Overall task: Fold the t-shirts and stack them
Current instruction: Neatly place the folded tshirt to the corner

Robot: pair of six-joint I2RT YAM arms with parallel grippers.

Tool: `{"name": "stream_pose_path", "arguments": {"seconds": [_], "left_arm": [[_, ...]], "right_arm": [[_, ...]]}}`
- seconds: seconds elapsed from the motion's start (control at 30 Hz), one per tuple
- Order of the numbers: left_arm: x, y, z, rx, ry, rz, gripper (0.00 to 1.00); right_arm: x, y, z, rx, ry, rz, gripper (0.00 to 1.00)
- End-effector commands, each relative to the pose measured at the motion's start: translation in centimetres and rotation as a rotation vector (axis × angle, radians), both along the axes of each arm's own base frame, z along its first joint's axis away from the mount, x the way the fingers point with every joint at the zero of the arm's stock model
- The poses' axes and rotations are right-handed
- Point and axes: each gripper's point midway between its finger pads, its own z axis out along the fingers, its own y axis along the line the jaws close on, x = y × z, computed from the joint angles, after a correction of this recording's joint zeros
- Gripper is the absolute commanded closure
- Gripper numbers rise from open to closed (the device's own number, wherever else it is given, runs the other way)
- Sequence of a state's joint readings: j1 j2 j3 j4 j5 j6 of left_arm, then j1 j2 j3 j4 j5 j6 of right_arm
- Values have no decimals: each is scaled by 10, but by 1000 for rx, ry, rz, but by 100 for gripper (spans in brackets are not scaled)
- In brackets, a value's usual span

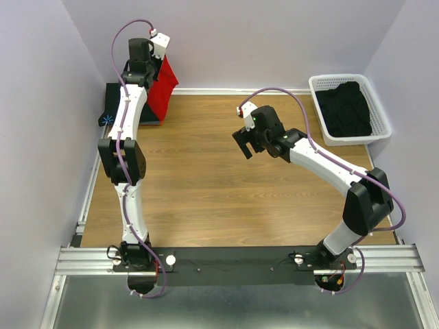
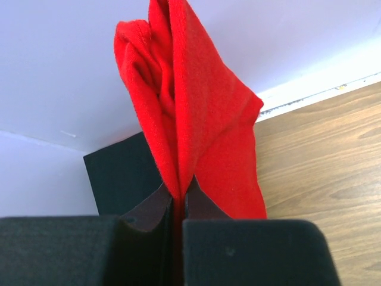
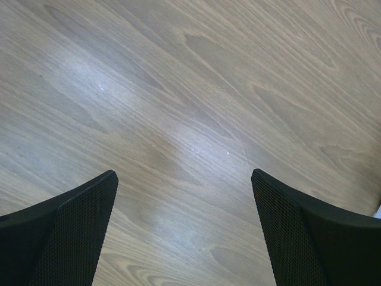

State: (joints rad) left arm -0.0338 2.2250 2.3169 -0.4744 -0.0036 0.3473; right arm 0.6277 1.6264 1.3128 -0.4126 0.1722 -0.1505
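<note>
Left wrist: left hand (image 2: 177, 205) clamps the red t-shirt (image 2: 202, 119) (right hand (image 3: 183, 174) gapes, empty); best lowered squarely onto the far-left black pile (image 2: 119, 179).

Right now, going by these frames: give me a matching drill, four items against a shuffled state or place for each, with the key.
Column 1
1. red t-shirt
2. left gripper
3. right gripper
4. white basket

Column 2
A. open, above the bare table
B. at the far right corner, black t-shirts inside
C. hanging bunched from a pinch
D. shut on cloth, at the far left corner

Pairs: 1-C, 2-D, 3-A, 4-B
</note>
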Motion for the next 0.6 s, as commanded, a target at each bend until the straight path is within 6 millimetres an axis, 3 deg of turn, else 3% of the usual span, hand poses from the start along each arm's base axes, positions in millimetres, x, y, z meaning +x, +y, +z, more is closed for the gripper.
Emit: {"name": "stream_pose_path", "arguments": {"seconds": [0.0,0.1,0.17,0.57], "left_arm": [[-6,12,50,-14,-100,4,100],[-3,12,41,-13,-86,0,100],[-1,33,36,-13,-80,33,100],[9,83,1,28,-37,90,100]], "right_arm": [[0,-6,6,-5,-6,-18,0],[1,-6,5,-8,-4,-17,0],[0,-5,4,-7,0,-14,0],[2,0,-6,-11,30,-6,0]]}}
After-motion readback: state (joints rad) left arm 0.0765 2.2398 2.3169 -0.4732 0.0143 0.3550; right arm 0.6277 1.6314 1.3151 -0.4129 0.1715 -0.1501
